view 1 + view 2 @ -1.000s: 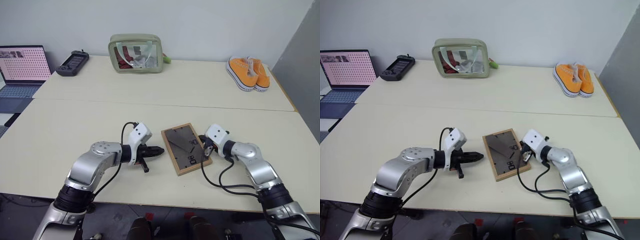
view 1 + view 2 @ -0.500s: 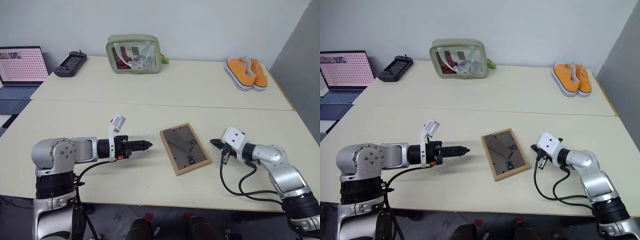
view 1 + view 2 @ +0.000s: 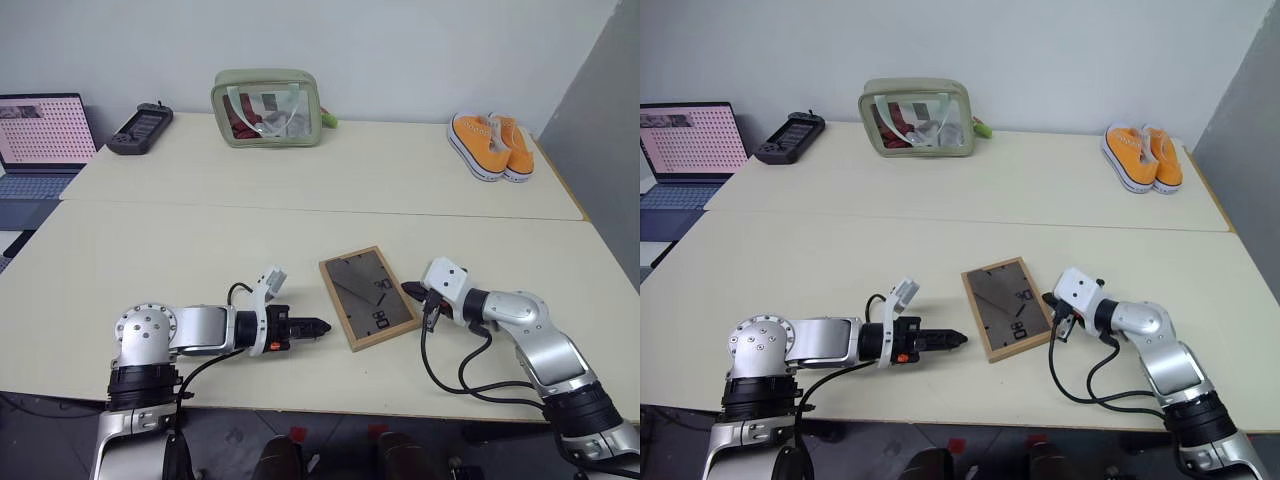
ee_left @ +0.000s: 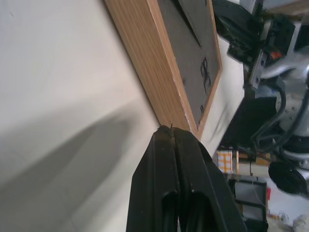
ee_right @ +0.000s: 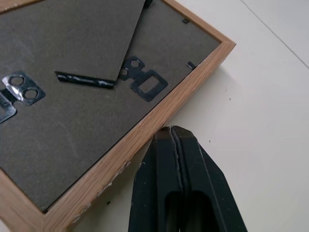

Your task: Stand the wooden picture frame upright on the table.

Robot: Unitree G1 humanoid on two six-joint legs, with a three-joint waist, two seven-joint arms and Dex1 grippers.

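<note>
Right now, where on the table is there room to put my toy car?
The near cream table is bare left of the flat wooden picture frame, and the far table between the green see-through pouch and orange shoes. Around the frame both tools crowd in.

Both arms extended low and forward, forearms angled inward toward each other. Left gripper [image 3: 322, 326] pointing right, fingers [image 4: 186, 159] pressed together. Right gripper [image 3: 406, 291] pointing left, fingers [image 5: 166, 159] likewise closed; cable looped beneath the right wrist.
</note>
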